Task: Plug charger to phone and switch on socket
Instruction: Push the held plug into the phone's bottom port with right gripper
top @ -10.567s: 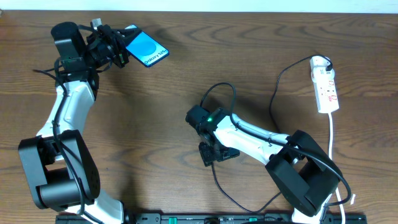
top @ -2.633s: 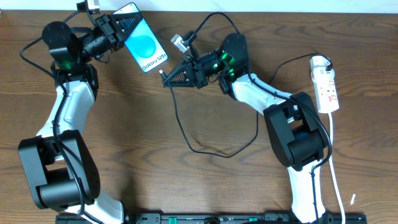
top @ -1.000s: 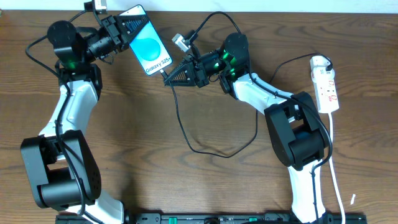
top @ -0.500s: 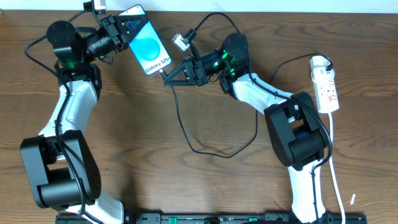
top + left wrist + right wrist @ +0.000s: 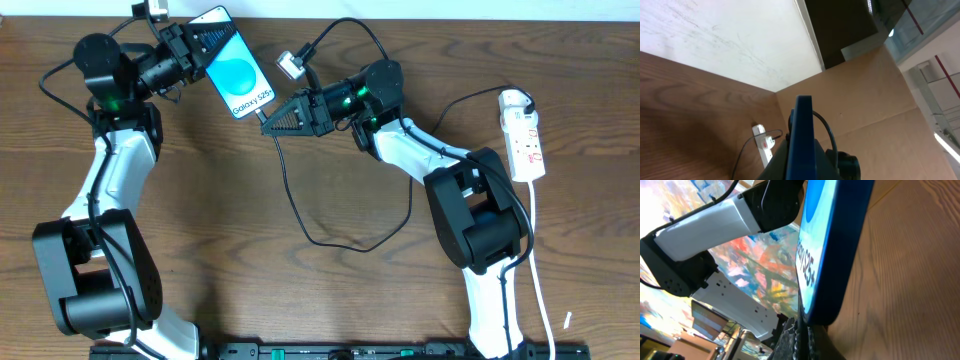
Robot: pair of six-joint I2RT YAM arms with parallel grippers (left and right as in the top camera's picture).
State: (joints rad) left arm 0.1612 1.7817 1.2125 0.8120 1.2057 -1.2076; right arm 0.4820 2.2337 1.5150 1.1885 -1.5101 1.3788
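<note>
The phone [image 5: 238,72], blue screen up, is lifted off the table at the back left, and my left gripper [image 5: 197,44] is shut on its upper end. In the left wrist view the phone [image 5: 802,132] shows edge-on between the fingers. My right gripper [image 5: 268,122] is shut on the charger's plug tip, pressed against the phone's lower end [image 5: 832,305]. The charger cable [image 5: 288,195] hangs from there and loops over the table. The white socket [image 5: 523,135] lies at the right edge, a white plug in its far end.
The socket's white cord [image 5: 537,250] runs down the right side toward the front edge. A black cable [image 5: 443,150] leads from the socket's plug toward the right arm. Beyond the phone, the socket [image 5: 763,146] shows small in the left wrist view. A wall borders the table's back.
The right gripper has moved far up, left and toward the back, to the phone's lower end. The left arm and the phone have risen and turned.
</note>
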